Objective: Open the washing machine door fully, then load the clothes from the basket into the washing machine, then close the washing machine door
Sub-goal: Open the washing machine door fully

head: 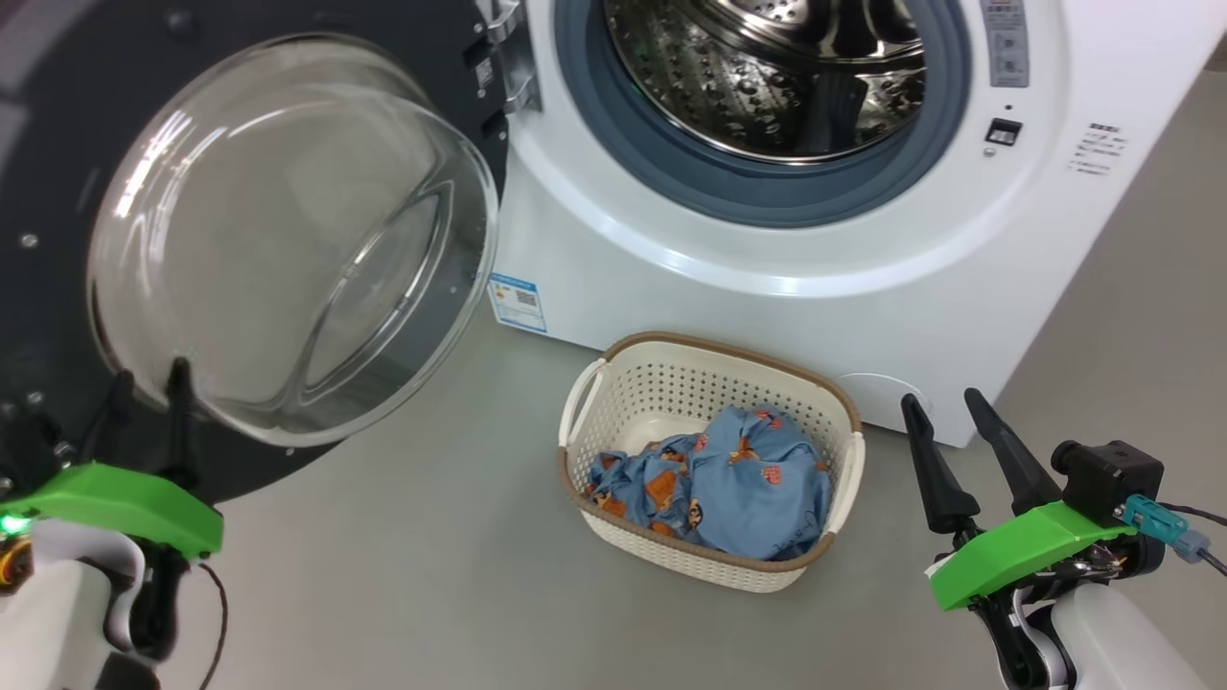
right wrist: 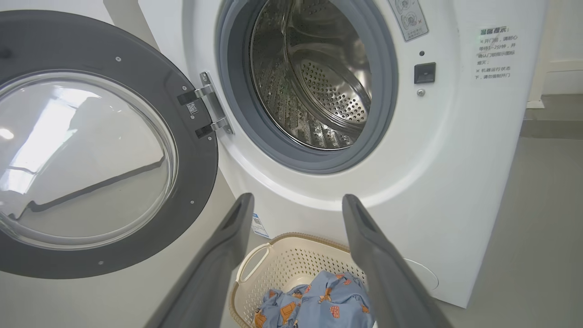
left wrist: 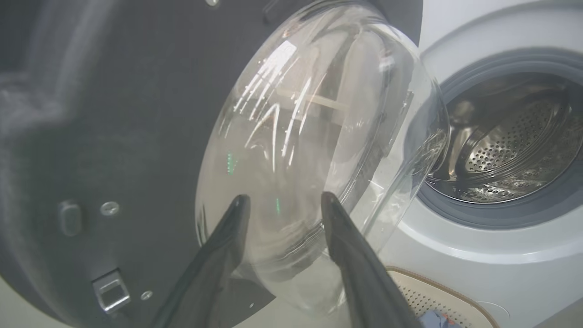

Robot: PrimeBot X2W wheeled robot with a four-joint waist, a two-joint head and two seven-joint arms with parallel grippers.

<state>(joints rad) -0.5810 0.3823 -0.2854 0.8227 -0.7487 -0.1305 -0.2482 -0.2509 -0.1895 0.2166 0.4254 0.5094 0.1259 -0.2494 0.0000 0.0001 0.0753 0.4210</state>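
1. Grey floor [head: 403, 575] is taken as the working surface, with everything standing on it.
2. Washing machine [head: 767, 316] is seen behind the basket, with its steel drum [head: 767, 77] exposed.
3. Washing machine door [head: 288, 240] is swung wide to the left and is judged fully open. It is rigid, and no further hold is needed.
4. Basket [head: 690, 561] is set just before the machine. It is judged light and likely to slide or lift if fabric snags.
5. Clothes [head: 748, 479] are heaped in the basket. They are judged soft, light and floppy, and are best pinched at the raised bunch on top.
6. Left gripper [head: 149, 376] is held near the door glass, fingers spread and empty; contact cannot be told. Right gripper [head: 941, 398] is held right of the basket, fingers spread and empty.
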